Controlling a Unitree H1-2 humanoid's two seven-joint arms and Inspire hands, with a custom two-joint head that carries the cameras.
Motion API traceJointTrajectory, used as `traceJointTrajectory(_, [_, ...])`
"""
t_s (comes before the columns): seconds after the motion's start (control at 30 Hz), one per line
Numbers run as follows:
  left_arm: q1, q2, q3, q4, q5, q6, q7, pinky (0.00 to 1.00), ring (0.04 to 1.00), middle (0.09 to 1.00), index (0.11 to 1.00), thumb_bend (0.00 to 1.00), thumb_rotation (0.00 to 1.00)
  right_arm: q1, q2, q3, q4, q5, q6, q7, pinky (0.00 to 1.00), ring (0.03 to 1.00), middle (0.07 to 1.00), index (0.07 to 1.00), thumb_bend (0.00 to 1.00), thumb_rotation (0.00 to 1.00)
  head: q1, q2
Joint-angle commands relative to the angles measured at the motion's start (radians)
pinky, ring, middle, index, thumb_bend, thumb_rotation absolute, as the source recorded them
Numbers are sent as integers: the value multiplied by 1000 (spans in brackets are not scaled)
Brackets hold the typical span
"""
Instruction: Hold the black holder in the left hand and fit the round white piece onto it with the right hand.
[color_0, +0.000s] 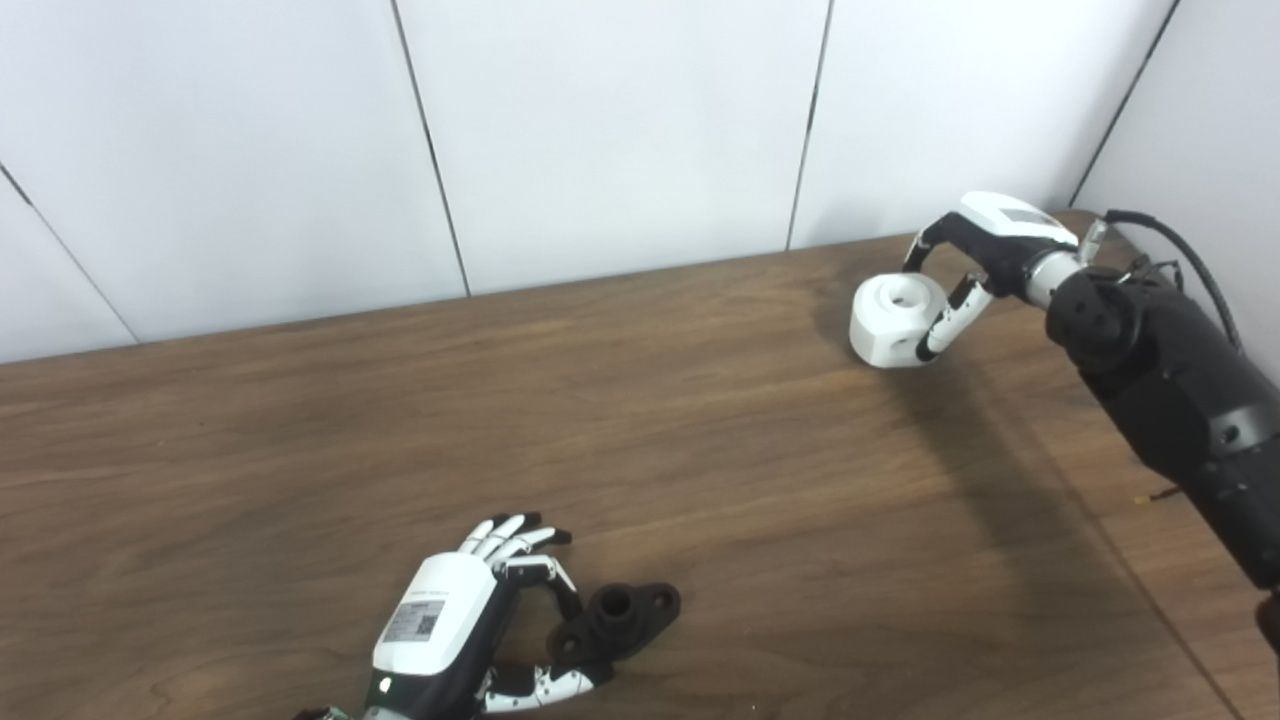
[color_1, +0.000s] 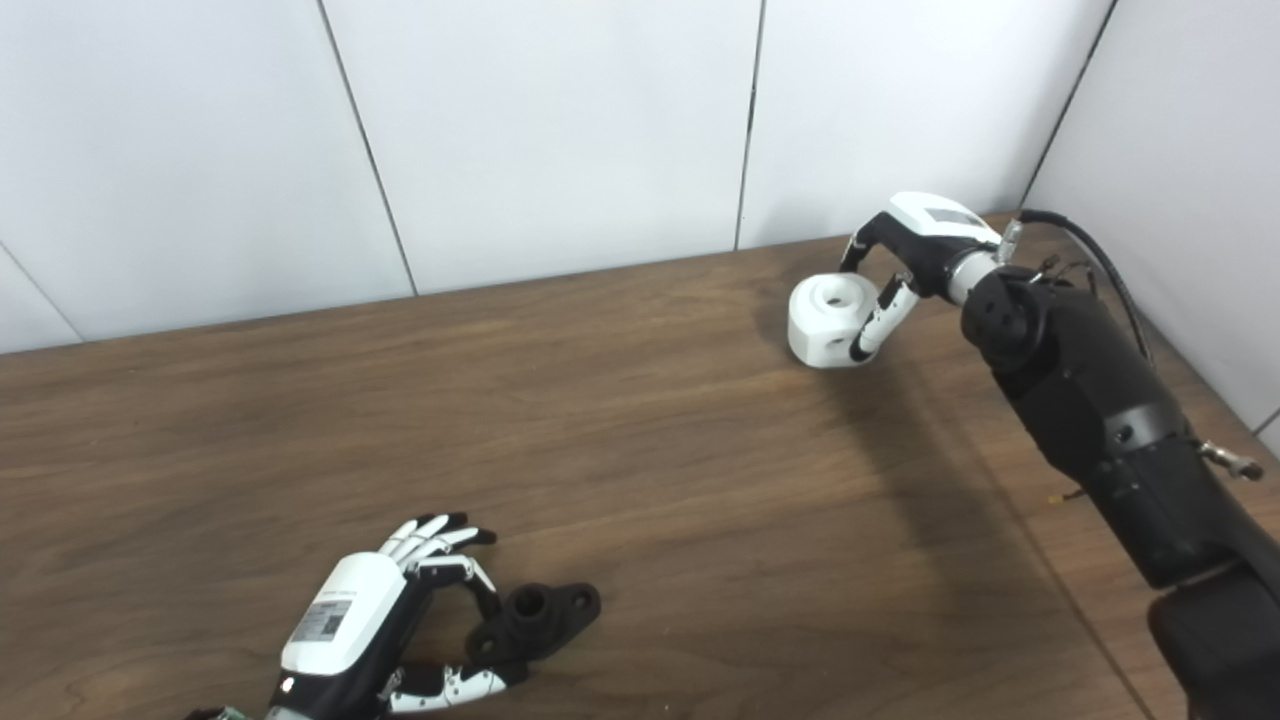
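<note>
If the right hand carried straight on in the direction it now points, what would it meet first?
The right hand points leftward and already curls around the round white piece, so that comes first. Beyond it, only bare table shows; the black holder lies well off that line.

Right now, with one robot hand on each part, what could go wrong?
1. The right robot hand seems to grip the round white piece with a finger at its far side and the thumb at its near side, so it might tip or slip when lifted.
2. The left robot hand pinches just one end of the black holder, which could twist in its grasp.
3. The parts sit far apart on the table, so lining up the white piece's hole with the holder may go astray.
</note>
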Motion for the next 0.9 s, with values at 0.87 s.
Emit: traceJointTrajectory(0.87, [18, 3, -37, 28, 82, 60, -104, 962, 915, 825, 488, 515, 62, 70, 89, 24, -823, -81, 195, 385, 986, 975, 863, 487, 519, 136, 88, 93])
